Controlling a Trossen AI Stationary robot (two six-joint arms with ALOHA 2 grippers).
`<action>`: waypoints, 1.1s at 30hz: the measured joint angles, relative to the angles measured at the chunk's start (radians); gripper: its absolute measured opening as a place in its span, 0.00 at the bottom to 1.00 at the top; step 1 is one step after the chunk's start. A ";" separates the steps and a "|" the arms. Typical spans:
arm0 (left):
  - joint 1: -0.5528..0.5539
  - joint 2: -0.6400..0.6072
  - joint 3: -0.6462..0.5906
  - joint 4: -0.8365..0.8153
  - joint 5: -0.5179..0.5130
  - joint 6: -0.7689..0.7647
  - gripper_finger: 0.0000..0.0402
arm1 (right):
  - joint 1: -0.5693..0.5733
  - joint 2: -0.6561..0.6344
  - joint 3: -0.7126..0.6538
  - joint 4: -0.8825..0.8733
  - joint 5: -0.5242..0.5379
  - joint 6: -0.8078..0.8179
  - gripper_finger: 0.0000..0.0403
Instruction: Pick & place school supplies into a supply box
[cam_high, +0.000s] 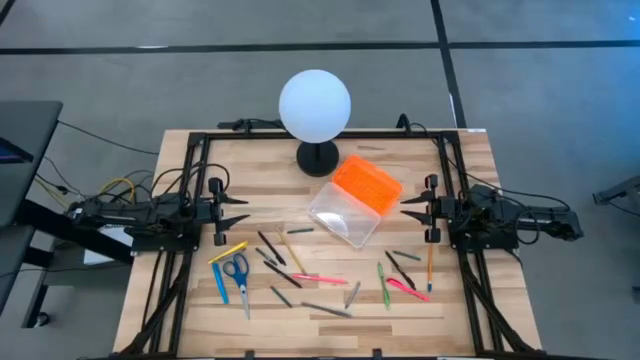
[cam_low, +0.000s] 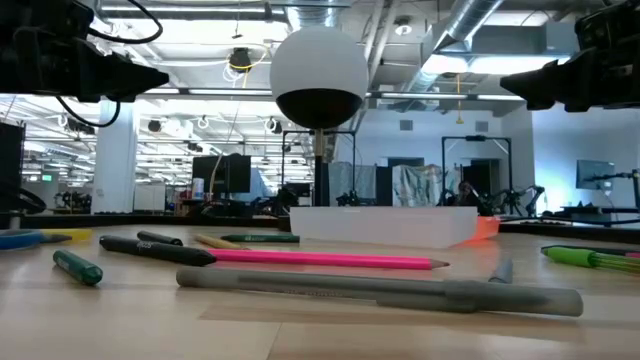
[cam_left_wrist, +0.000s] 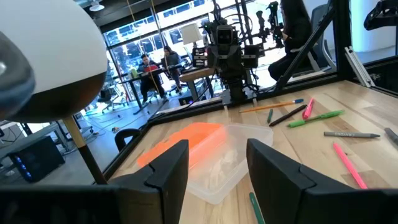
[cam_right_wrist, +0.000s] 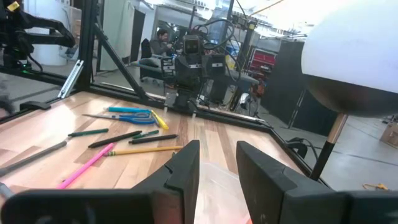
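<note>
Supply box (cam_high: 355, 199) sits mid-worktop, slightly right of centre, lying diagonal: orange ribbed lid (cam_high: 367, 183) on the far-right side, clear body (cam_high: 343, 216) toward the near-left. Nothing visibly inside it.

Worktop (cam_high: 460, 310): wood slats, black frame rails along the left, right and far edges. Globe lamp (cam_high: 315, 104) on a black base stands at far centre, just beside the box's far-left corner, so that side is tight.

Both arms are parked over the side rails, level with the box. Left tool (cam_high: 237, 211) hangs above the left edge with fingers apart, holding nothing, and a bare strip of worktop lies between it and the box. Right tool (cam_high: 411, 207) hangs above the right edge, fingers parted with a narrower gap, also holding nothing, and is close to the lid's right corner.

School supplies are scattered across the near half, all flat and all outside the box. Near-left group: blue-handled scissors (cam_high: 238, 272), a blue pen (cam_high: 220, 282), a yellow marker (cam_high: 228, 252). Centre: a long pink pencil (cam_high: 318, 278), dark pens and a grey pen (cam_high: 327, 310) crossing or nearly touching. Near-right group: a green marker (cam_high: 382, 285), a pink marker (cam_high: 408, 289), an orange pencil (cam_high: 430, 266) running near-far close to the right rail.

Open room: a bare strip at the near edge and the far-left corner.
</note>
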 joint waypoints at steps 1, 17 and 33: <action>0.000 0.000 0.000 0.000 0.000 0.000 0.39 | 0.000 0.000 0.000 0.000 0.000 0.000 0.25; 0.000 0.000 0.000 0.000 0.000 0.000 0.39 | 0.000 0.000 0.000 0.000 0.000 0.000 0.25; 0.000 0.000 0.000 0.001 0.000 -0.212 0.39 | -0.002 0.000 -0.001 0.089 0.014 0.237 0.25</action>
